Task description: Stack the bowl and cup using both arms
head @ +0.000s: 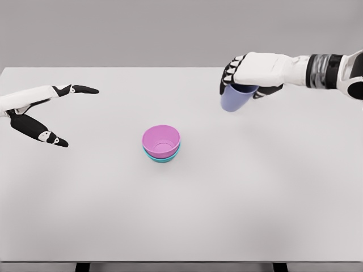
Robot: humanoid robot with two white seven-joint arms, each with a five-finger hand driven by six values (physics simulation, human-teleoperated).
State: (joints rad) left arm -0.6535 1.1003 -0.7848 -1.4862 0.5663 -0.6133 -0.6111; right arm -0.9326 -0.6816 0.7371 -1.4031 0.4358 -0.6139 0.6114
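Pink bowl [161, 139]: sat nested inside a teal bowl [162, 159] near the middle of the table, a little left of centre; its mouth faced up and its inside was bare.
Teal bowl: showed only as a thin rim and lower edge under the pink one, resting on the tabletop.
Cup: a periwinkle-blue cup [236, 98] was held off the surface at the far right part of the table, tilted slightly, with its upper rim hidden under the palm.
Right hand [245, 75]: came in from the right edge with the white forearm and dark wrist band showing; its fingers were wrapped down over the top of the cup, grasping it from above.
Left hand [42, 110]: reached in from the left edge, well apart from the bowls; its fingers were released and spread, one dark-tipped finger pointing right along the far side, another angled down toward the near side, holding nothing.
Table [238, 215]: a broad, pale grey-white top with a plain matte finish, filling most of the view; soft shadows lay under the bowls and below the cup.
Table supports: two dark stubs showed under the near edge at the bottom of the view.
Room: a flat grey backdrop stood behind the far edge of the table, without visible detail.
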